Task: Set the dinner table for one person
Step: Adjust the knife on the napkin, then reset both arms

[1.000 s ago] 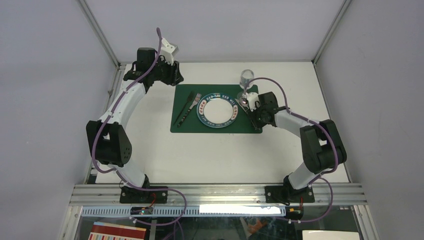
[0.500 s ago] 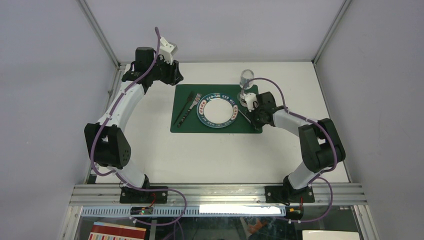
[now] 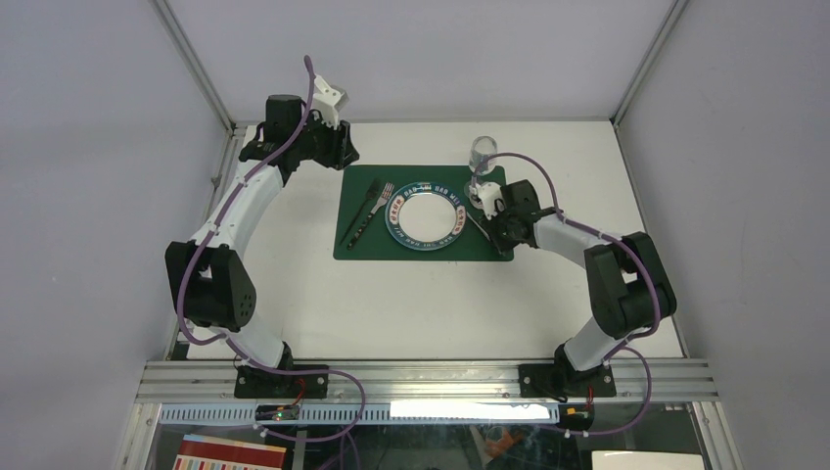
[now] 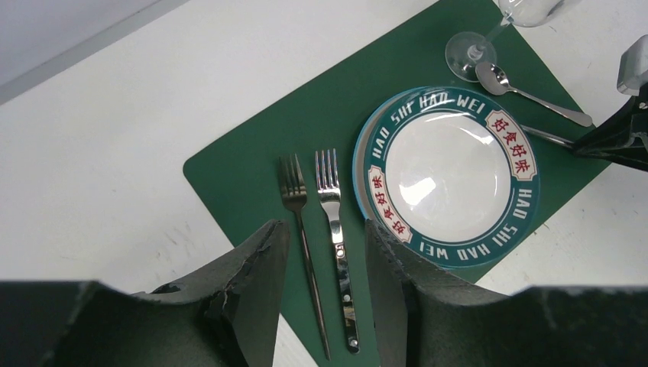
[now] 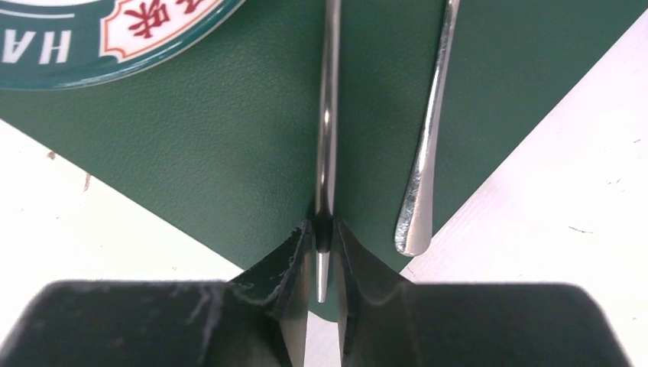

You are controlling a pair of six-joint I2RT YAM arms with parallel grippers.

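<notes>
On the white dinner table (image 3: 411, 294) lies a dark green placemat (image 3: 362, 245) with a teal-rimmed plate (image 3: 426, 215). A dark fork (image 4: 294, 229) and a silver fork (image 4: 336, 229) lie left of the plate. A wine glass (image 3: 482, 157) stands at the mat's far right corner, with a spoon (image 4: 527, 95) beside it. My right gripper (image 5: 323, 245) is shut on the end of a thin knife (image 5: 328, 115), which lies on the mat between the plate and the spoon handle (image 5: 428, 153). My left gripper (image 4: 321, 260) is open and empty, high above the forks.
Silver aluminium framing (image 3: 431, 377) runs along the near edge, and grey walls close in the sides and back. The right arm (image 3: 626, 284) bends over the table's right side. The placemat's near right corner (image 5: 367, 252) sits under my right fingers.
My right gripper has shifted slightly left, toward the plate, with the knife in it. The left arm has barely moved.
</notes>
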